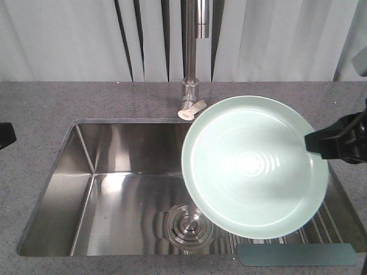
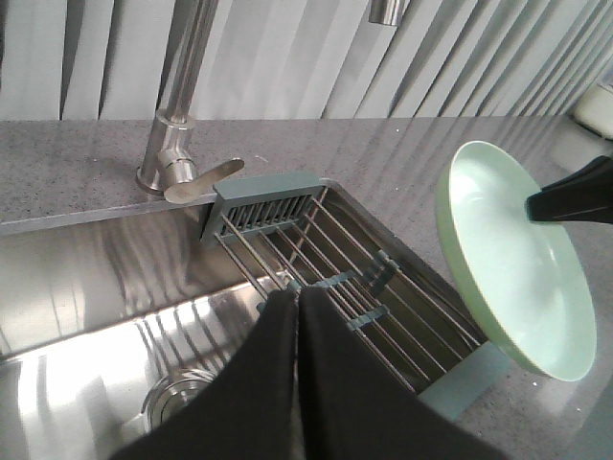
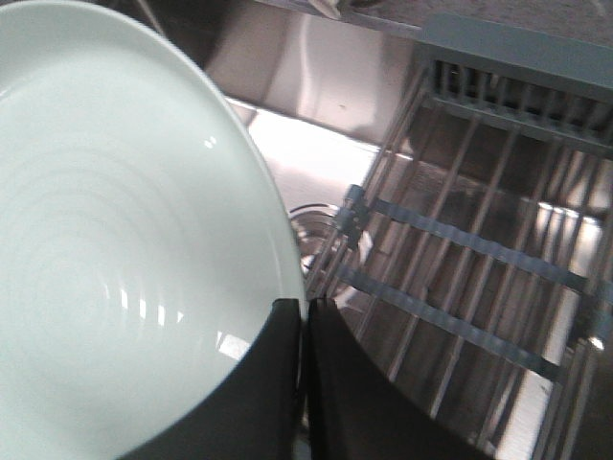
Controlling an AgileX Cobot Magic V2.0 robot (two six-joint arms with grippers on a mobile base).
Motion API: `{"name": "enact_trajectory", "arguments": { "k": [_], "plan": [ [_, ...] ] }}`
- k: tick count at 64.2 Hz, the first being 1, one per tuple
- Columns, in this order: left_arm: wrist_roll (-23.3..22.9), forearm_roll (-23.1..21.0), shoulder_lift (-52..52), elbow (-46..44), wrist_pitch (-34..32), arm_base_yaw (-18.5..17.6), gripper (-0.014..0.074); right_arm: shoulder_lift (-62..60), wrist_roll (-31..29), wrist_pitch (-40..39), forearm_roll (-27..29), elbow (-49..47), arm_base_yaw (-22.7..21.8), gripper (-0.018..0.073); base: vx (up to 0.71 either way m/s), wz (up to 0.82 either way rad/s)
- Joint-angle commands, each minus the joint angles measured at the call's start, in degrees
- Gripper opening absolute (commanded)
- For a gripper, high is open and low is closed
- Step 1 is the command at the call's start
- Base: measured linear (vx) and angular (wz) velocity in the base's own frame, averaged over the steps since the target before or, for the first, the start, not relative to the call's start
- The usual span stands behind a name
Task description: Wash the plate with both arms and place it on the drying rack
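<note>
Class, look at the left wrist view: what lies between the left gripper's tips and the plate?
The drying rack: its steel bars span the gap between left gripper and plate, seen in the left wrist view.

Now the left gripper (image 2: 292,299) takes up the bottom middle of its view: two broad matte-black plastic fingers, smooth and unmarked, wide at the base and narrowing to blunt rounded tips, a thin seam between them. The right gripper (image 3: 305,309) is built the same, dark slabs with a faint sheen, and from the front it's a black tapered wedge on blockier black parts
</note>
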Motion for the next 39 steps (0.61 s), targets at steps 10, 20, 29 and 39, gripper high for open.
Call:
{"name": "enact_trajectory", "arguments": {
  "k": [10, 20, 29, 39],
  "plan": [
    [-0.5, -0.1, -0.3, -1.3, -8.7, 0.0, -0.0007, 7.6, -7.9, -3.2, 13.3, -2.4, -0.1, -0.0005, 0.00, 0.00],
    [-0.5, -0.1, -0.3, -1.3, -8.7, 0.0, -0.0007, 10.6, -7.9, -9.0, 12.0, -2.4, 6.3, -0.0005, 0.00, 0.00],
    [-0.5, -0.1, -0.3, -1.3, -8.7, 0.0, -0.0007, 13.6, -3.3, -15.5, 8.3, -3.7, 11.4, -0.0005, 0.00, 0.00],
    [-0.5, -0.1, -0.3, -1.3, -8.7, 0.0, -0.0007, 18.7, 1.4, -16.0, 2.7, -9.6, 15.9, -0.0005, 0.00, 0.00]
  ]
}}
